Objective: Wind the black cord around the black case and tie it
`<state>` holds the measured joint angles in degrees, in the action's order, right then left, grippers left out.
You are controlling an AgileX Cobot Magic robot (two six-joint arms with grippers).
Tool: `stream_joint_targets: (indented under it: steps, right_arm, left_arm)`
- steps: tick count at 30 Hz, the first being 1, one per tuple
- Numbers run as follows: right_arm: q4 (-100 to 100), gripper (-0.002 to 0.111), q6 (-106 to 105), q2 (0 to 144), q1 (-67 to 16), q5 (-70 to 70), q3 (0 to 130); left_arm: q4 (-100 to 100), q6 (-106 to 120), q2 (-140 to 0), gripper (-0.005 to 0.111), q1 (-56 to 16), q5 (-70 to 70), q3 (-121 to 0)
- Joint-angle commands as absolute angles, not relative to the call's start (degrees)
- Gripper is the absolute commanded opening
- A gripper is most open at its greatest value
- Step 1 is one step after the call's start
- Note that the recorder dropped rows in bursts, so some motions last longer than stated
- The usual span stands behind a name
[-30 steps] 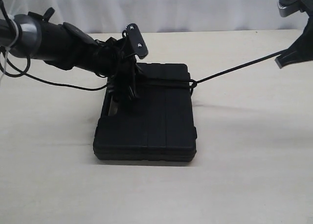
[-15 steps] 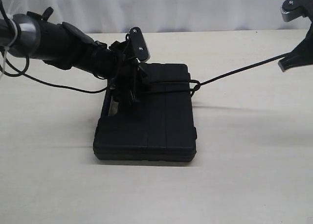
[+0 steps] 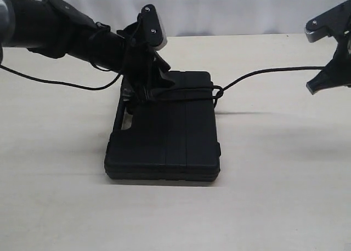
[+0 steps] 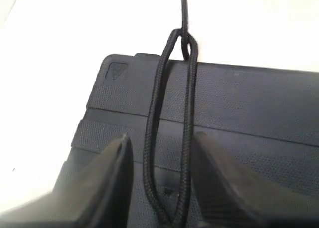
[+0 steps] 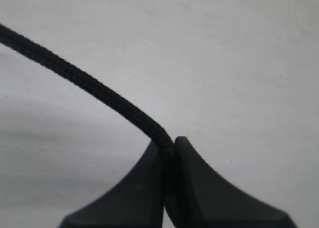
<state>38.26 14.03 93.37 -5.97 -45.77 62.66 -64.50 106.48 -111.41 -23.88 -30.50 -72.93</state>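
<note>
Since a second ago the left gripper [image 3: 140, 95] has let go and lifted a little with its arm, and the black cord [image 3: 258, 73], then a taut straight line, now sags in a soft curve toward the right gripper [image 3: 323, 75], which has dropped lower. In the exterior view the black case [image 3: 164, 136] lies flat and shut on the table [image 3: 274, 180], its contents hidden. The cord crosses its far end to a loop [image 3: 218, 92] at the right edge. In the left wrist view the fingers [image 4: 112, 178] stand apart with the doubled cord [image 4: 149, 138] between them, touching neither. Both strands run straight away from them to the case's [image 4: 249, 103] edge. In the right wrist view the fingers [image 5: 149, 188] are pinched tight on the cord [image 5: 89, 83]. We judge that tightening falls to the right arm, pulling along the free strand away from the case.
</note>
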Motion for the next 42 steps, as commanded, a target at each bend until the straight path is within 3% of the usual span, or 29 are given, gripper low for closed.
stream_joint_targets:
  steps: [1,3,8,14,17,25,38,42]
  right_arm:
    - [39.4,0.004,14.1,95.8,-2.8,-46.5,62.9]
    - [38.6,0.006,14.1,97.2,-0.3,-44.7,61.4]
    - [37.9,0.025,14.1,100.0,4.6,-37.9,56.9]
    - [37.8,0.048,13.7,101.4,4.7,-36.0,56.3]
    - [37.9,0.053,13.7,101.9,4.7,-37.1,56.3]
    - [34.6,0.054,13.0,101.8,3.4,-35.5,56.7]
    - [28.2,0.054,0.7,101.8,-14.3,-39.4,62.0]
    - [27.9,0.046,-3.2,102.2,-18.0,-38.0,61.8]
  left_arm:
    - [-62.7,104.5,-110.3,0.038,-23.7,-31.3,-72.8]
    - [-62.1,104.5,-110.3,0.038,-23.7,-31.3,-72.8]
    - [-62.2,104.5,-110.3,0.038,-23.7,-31.2,-72.8]
    - [-62.2,104.5,-110.3,0.038,-23.7,-31.1,-72.8]
    - [-62.2,104.5,-110.3,0.038,-23.7,-31.1,-72.8]
    - [-62.2,104.5,-110.3,0.038,-23.7,-31.2,-72.8]
    - [-62.5,103.2,-110.3,0.038,-23.7,-30.4,-72.8]
    - [-62.7,101.6,-110.3,0.037,-23.7,-29.4,-72.8]
